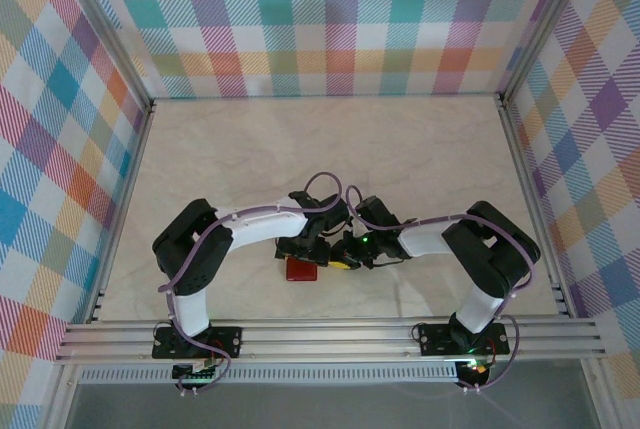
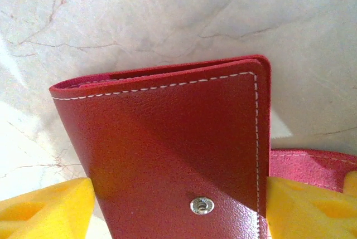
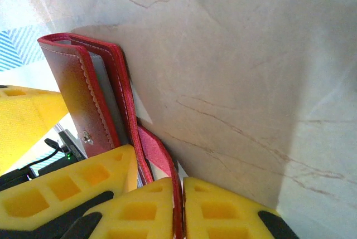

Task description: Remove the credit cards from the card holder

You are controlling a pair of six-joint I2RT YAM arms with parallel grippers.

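Note:
The red card holder [image 1: 301, 269] lies on the table's front middle, between both grippers. In the left wrist view its stitched red face with a metal snap [image 2: 202, 205] spans the whole gap of my left gripper [image 2: 178, 208], and both yellow fingers [image 2: 44, 208] press its side edges. My right gripper [image 3: 181, 208] is shut on the thin red snap tab [image 3: 153, 150], which runs off the card holder [image 3: 78, 88]. A pale grey strip [image 3: 106, 91] shows between the red leaves; I cannot tell whether it is lining or one of the credit cards.
The marble-patterned tabletop [image 1: 400, 159] stretches behind the arms. Checked walls [image 1: 330, 19] close off the back and both sides. An aluminium rail [image 1: 330, 334] runs along the near edge. The two wrists sit close together, with cables looping above them.

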